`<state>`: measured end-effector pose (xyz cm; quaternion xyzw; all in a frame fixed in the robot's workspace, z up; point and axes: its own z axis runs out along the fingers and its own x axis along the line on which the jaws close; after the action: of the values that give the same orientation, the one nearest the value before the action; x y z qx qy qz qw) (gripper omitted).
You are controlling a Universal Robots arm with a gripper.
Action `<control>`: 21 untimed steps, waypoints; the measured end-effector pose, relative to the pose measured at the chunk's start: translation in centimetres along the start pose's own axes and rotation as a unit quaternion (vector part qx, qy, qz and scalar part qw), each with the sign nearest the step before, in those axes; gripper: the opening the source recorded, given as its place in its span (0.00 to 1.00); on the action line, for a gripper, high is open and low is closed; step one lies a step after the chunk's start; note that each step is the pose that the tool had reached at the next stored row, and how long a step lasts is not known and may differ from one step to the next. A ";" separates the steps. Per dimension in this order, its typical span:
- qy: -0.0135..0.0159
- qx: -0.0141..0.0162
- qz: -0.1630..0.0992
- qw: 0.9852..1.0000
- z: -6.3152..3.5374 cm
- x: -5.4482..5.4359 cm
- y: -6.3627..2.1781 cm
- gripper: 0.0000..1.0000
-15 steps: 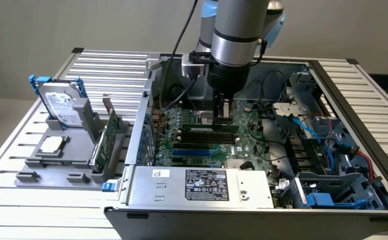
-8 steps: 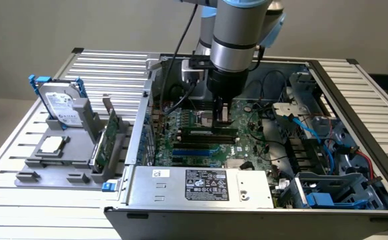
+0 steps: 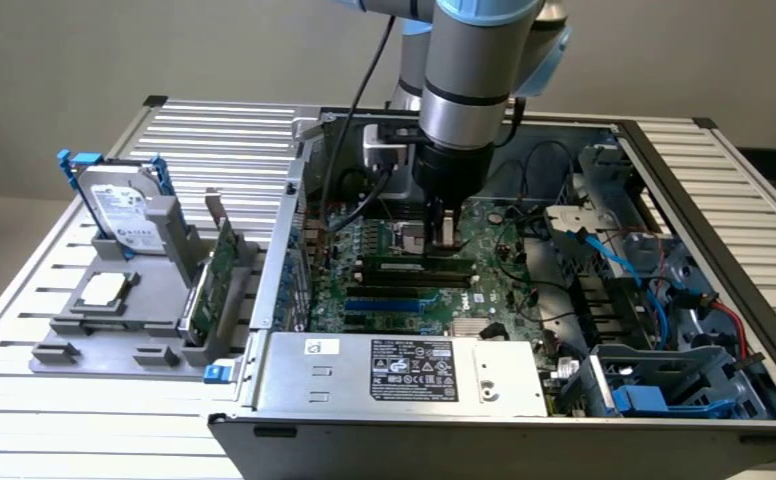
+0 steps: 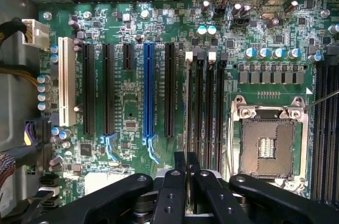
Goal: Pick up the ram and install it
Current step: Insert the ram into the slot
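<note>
Gripper (image 3: pixel 444 236) low inside open computer case (image 3: pixel 708 200), fingers (image 4: pixel 177 181) drawn together on thin top edge of ram (image 3: pixel 415 267); grip judged clamped. Ram upright, edge-on, in line with memory slots (image 4: pixel 212 107) beside empty CPU socket (image 4: pixel 267 147). Narrow pinch near mid-length likely keeps stick vertical, parallel to slot, load even. Arm (image 3: pixel 475 80) near vertical, wrist pointing straight down over motherboard (image 3: pixel 495 295), clear of cables. Seating depth and latch state: cannot tell.

Plain beige wall (image 3: pixel 161 50); slatted metal table (image 3: pixel 715 180).
</note>
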<state>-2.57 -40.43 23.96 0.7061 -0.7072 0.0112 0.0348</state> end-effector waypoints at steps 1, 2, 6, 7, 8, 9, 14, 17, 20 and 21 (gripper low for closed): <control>0.000 0.000 0.000 1.000 0.07 0.0 -0.01 0.13; 0.000 -0.001 0.000 1.000 0.12 -0.1 -0.01 0.13; 0.000 -0.002 0.000 1.000 0.26 -0.1 -0.01 0.13; 0.001 -0.003 0.000 1.000 0.29 -0.2 -0.01 0.13; 0.001 -0.003 0.000 1.000 0.31 -0.2 -0.01 0.13; 0.001 -0.003 0.000 1.000 0.32 -0.2 -0.01 0.13; 0.004 -0.003 0.000 1.000 0.40 -0.2 -0.03 0.13; 0.005 -0.003 0.000 1.000 0.44 -0.3 -0.04 0.13; 0.007 -0.003 0.000 1.000 0.50 -0.3 -0.07 0.13; 0.007 -0.003 0.000 1.000 0.52 -0.4 -0.09 0.13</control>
<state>-2.50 -40.09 23.42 0.7060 -0.7068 0.0141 0.0419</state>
